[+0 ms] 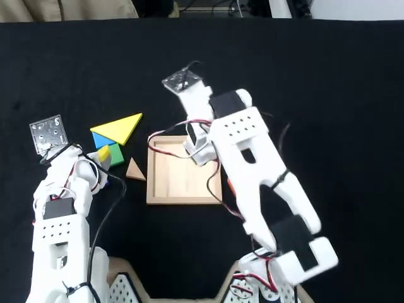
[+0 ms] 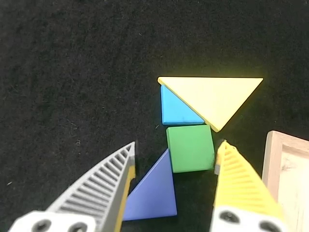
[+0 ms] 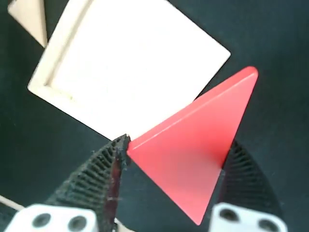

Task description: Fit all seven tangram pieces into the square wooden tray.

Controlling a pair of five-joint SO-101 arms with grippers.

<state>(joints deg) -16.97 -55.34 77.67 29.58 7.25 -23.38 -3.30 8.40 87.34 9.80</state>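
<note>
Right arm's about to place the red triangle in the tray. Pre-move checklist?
1. Red triangle gripped by the right gripper: ok, a finger on each side.
2. Tray floor bare: ok where it shows; the arm hides part of it in the high view.
3. Triangle over the tray floor: not ok, most of it lies outside the tray edge.
4. Triangle above the rim: ok.
5. Left gripper clear of the tray: ok, open over the green square, beside the tray.
6. Tan triangle out of the way: ok, on the table by the opposite side.
</note>
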